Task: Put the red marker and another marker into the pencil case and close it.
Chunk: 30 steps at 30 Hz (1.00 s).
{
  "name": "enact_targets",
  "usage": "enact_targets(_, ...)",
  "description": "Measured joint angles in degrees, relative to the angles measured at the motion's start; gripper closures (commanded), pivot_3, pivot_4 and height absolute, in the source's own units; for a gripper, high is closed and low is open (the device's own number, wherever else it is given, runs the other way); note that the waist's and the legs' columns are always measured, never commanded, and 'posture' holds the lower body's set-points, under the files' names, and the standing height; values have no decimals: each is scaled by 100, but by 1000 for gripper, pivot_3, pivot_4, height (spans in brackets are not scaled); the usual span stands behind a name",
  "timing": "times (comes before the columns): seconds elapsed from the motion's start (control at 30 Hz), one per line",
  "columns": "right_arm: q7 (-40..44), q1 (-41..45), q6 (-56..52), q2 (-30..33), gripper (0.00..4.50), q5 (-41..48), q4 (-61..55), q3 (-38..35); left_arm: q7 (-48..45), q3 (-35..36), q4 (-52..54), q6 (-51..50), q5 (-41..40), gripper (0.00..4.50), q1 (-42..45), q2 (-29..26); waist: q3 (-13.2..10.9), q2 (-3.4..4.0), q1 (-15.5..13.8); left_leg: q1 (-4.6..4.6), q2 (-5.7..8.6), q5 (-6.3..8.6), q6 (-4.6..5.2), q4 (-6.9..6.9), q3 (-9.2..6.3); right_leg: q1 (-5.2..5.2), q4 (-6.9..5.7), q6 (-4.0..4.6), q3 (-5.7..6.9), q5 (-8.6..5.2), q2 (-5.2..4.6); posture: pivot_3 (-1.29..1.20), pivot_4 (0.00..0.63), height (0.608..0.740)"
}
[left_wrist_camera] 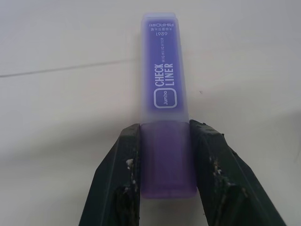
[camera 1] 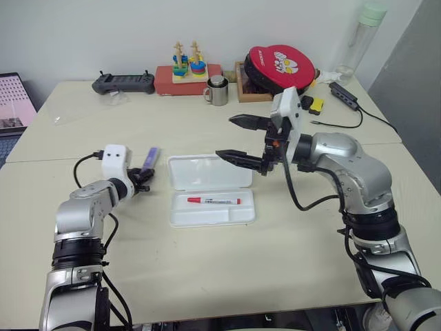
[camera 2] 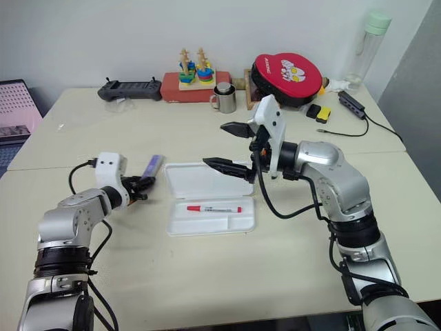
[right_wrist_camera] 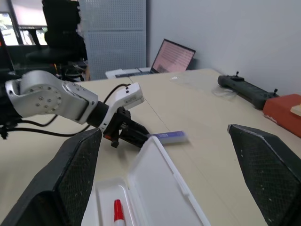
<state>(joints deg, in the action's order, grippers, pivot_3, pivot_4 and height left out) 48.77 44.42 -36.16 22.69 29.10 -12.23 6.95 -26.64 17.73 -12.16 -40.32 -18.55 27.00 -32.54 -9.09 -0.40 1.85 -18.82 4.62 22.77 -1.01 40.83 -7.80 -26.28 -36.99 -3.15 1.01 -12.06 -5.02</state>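
Observation:
The pencil case (camera 1: 207, 218) lies open mid-table, its lid (camera 1: 207, 171) tilted up and leaning back. The red marker (camera 1: 213, 201) rests inside the case's base. My left gripper (camera 1: 142, 181), left of the case, is shut on one end of the purple marker (left_wrist_camera: 162, 80). That marker (camera 1: 150, 158) points away from me, and I cannot tell whether it touches the table. My right gripper (camera 1: 224, 136) hovers open above the lid's right end, pointing left with nothing between its fingers.
Along the far edge stand a black controller (camera 1: 124, 83), a red box with stacking toys (camera 1: 187, 72), a steel mug (camera 1: 218, 91), a red round case (camera 1: 281, 67) and a bottle (camera 1: 362, 38). A cable hub (camera 1: 344, 95) lies far right, a laptop (camera 1: 14, 103) far left.

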Motion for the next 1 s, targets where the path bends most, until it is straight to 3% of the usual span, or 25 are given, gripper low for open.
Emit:
enact_targets(0.07, 191, -91, -163, 200, 0, 248, -202, -79, -585, 281, 483, 87, -555, 3303, -10, -98, -5, -10, -20, -12, -1, 0, 0, 2, -12, 1, 5, 0, 1, 0, -5, 0, 150, 740)
enact_targets(0.2, 538, -350, -505, 648, 0, 514, -494, -65, -1828, 171, 1887, 67, -1317, 3303, -76, -776, -3, -21, -21, -4, 5, 1, 0, -4, -6, 8, 10, 0, -5, 0, -12, 0, 150, 740)
enact_targets(0.3, 657, -507, -658, 873, 0, 582, -641, 23, -3035, -579, 2903, 56, -1657, 3303, -636, -1410, -4, -13, -3, 2, -3, 1, 0, -11, 4, 8, 9, 0, -11, 0, -6, 0, 150, 740)
enact_targets(0.43, 646, -553, -683, 925, 0, 578, -701, 99, -3918, -1518, 3253, 409, -1311, 3303, -1075, -2046, -10, -7, 6, 1, -16, 1, 0, -12, 11, 5, 8, 3, -16, 0, 9, 0, 150, 740)
enact_targets(0.5, 631, -595, -683, 1079, 0, 479, -797, 177, -4211, -2065, 3126, 1036, -621, 3303, -1125, -2355, -14, 0, -17, 2, -15, 1, 0, -12, 11, 8, 10, 3, -13, 0, 9, 0, 150, 740)
enact_targets(0.63, 624, -841, -688, 1274, 0, 224, -964, 514, -4523, -2679, 2628, 1770, 104, 3303, -1101, -2417, -15, -3, -69, -7, -9, 1, 1, -9, 8, 7, 14, 3, -10, 0, 7, 0, 150, 740)
enact_targets(1.0, 590, -1014, -840, 1317, 0, 146, -1307, 580, -4603, -2893, 1992, 2358, 650, 3303, -590, -2092, -16, -4, -83, -6, -10, 1, 1, -10, 7, 3, 12, 3, -5, 0, 7, 0, 150, 740)
